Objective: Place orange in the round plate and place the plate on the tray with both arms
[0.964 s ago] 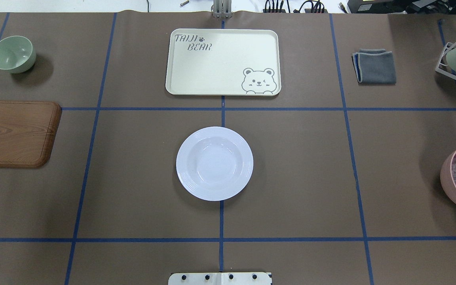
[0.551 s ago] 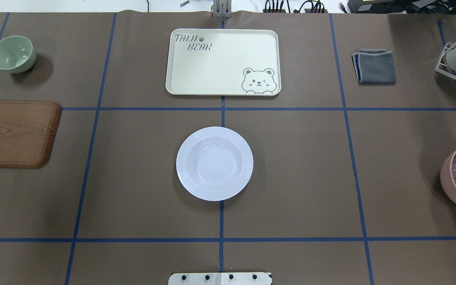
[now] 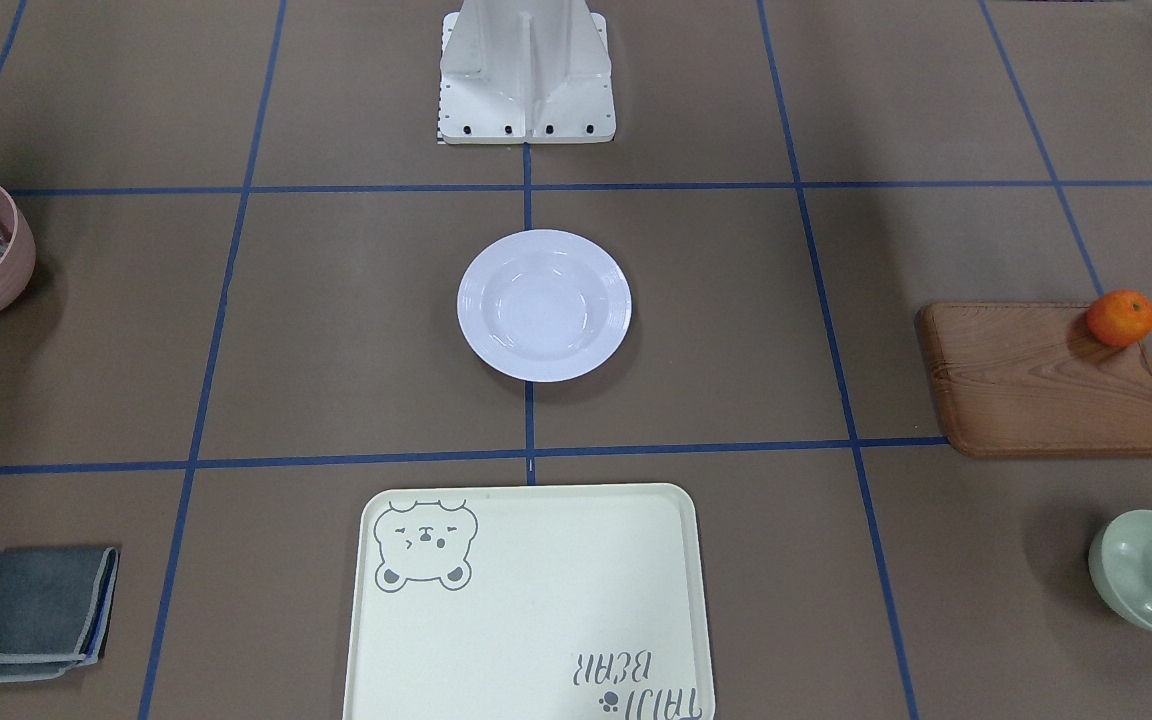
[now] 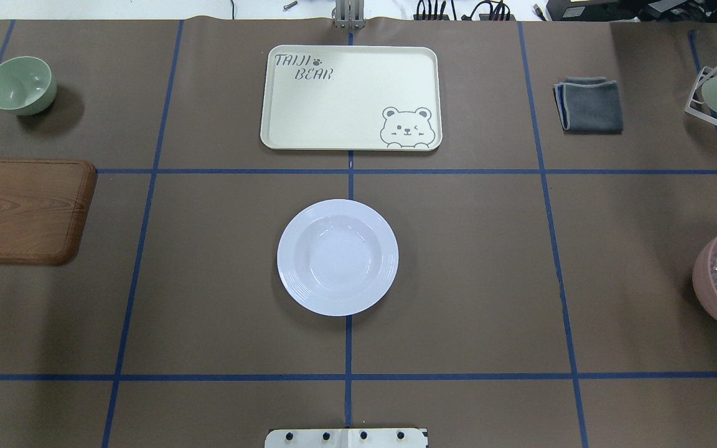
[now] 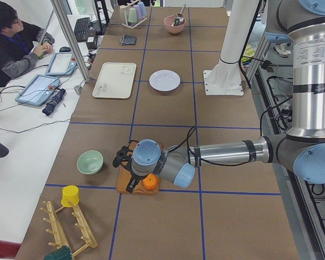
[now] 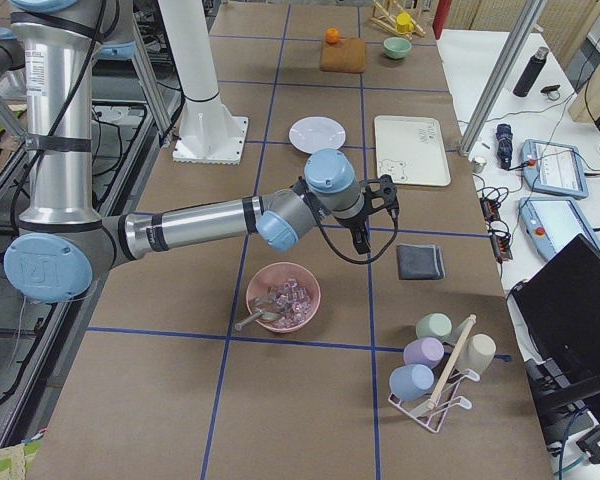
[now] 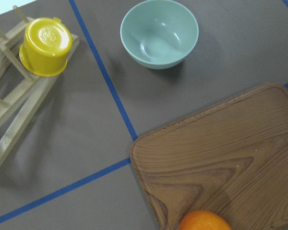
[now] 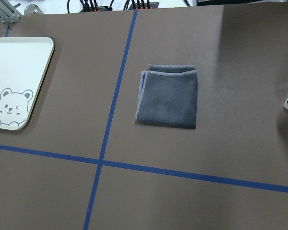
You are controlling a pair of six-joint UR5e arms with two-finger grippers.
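The orange (image 3: pixel 1121 318) rests on a corner of a brown wooden board (image 3: pixel 1036 385) on the robot's left side. In the left wrist view only the orange's top (image 7: pixel 204 221) shows, at the bottom edge. The left gripper (image 5: pixel 131 181) hangs over the board right beside the orange (image 5: pixel 149 182); it is open. The white round plate (image 4: pixel 337 257) lies empty at the table's middle. Beyond it is the cream bear tray (image 4: pixel 351 98), also empty. The right gripper (image 6: pixel 372 215) hovers between the tray (image 6: pixel 411 150) and a grey cloth (image 6: pixel 420 262); it is open.
A pale green bowl (image 4: pixel 20 85) stands behind the wooden board (image 4: pixel 22 208). A pink bowl (image 4: pixel 707 274) with clear cubes and a cup rack (image 6: pixel 435 370) sit at the right end. A yellow cup (image 7: pixel 44 45) hangs on a wooden rack. A person (image 5: pixel 13 38) sits at a side desk.
Nothing on the table has moved in the overhead view. A small dark shape has come in at its right edge by the cup rack.
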